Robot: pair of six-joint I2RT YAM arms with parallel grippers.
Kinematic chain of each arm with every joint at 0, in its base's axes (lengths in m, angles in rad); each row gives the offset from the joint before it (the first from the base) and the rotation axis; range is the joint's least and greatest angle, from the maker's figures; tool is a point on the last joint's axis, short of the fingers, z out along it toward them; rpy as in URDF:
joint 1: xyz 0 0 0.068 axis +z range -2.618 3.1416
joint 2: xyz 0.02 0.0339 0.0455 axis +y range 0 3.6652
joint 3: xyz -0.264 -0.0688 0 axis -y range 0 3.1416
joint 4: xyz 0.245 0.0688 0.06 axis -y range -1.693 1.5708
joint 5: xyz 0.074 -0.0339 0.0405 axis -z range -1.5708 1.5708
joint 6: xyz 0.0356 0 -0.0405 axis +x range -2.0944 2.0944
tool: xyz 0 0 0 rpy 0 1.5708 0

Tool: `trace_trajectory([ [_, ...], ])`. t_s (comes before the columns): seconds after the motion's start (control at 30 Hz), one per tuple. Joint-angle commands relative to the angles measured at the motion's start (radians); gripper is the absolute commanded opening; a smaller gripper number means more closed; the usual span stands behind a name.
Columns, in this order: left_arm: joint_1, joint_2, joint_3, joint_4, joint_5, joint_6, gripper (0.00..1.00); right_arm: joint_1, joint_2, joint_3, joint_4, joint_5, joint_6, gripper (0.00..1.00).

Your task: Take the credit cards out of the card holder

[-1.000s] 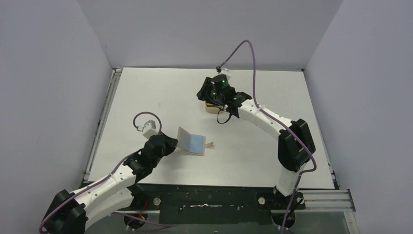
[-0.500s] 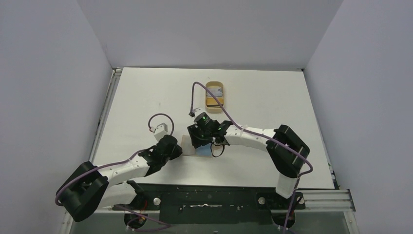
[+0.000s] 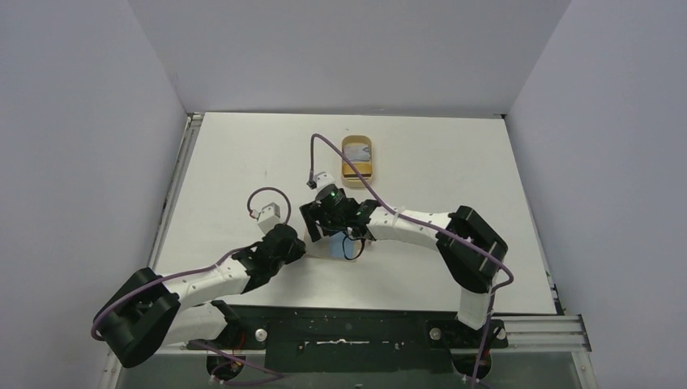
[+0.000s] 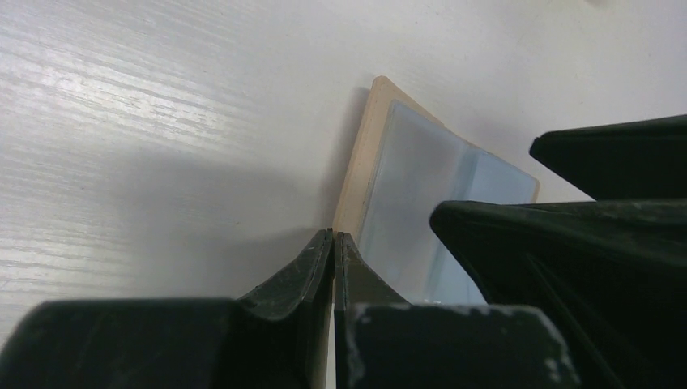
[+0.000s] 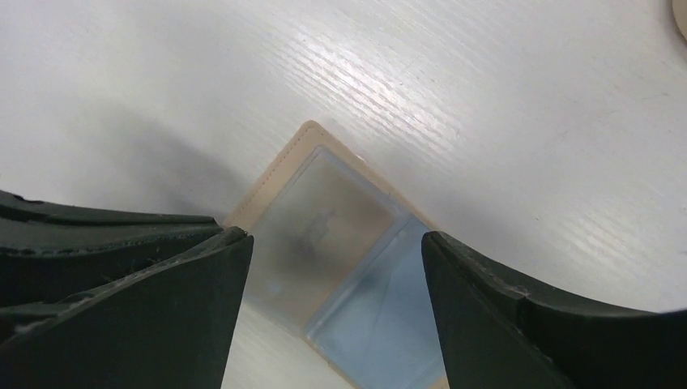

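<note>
On the white tabletop (image 3: 243, 154) the card holder (image 5: 324, 211) lies open near the front middle, with a light blue card (image 5: 385, 324) showing in its pocket. A tan dish (image 3: 343, 162) sits well behind it, and both arms crowd over the holder in the top view. At its left side the left tool (image 4: 334, 239) is closed, pinching the holder's tan edge. Above it the right tool (image 5: 334, 239) hangs with jaws wide apart on either side, gripping nothing.

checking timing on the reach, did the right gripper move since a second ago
Yes. The right gripper left the oval dish at the far side and came toward the near edge; it is now open above the card holder.
</note>
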Motion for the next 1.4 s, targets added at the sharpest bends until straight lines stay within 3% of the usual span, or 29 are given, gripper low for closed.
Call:
trace_trajectory([
  [0.0,-0.003,-0.047,0.001,0.075,-0.021,-0.02,0.0,0.007,0.047,0.059,0.06,0.028,-0.009,0.79],
  [0.43,-0.002,-0.069,-0.027,0.095,-0.03,-0.022,0.0,0.022,0.12,0.097,0.051,0.038,-0.007,0.8],
  [1.37,0.0,-0.068,-0.036,0.076,-0.059,-0.033,0.0,0.034,-0.021,-0.116,0.015,0.139,-0.047,0.8],
])
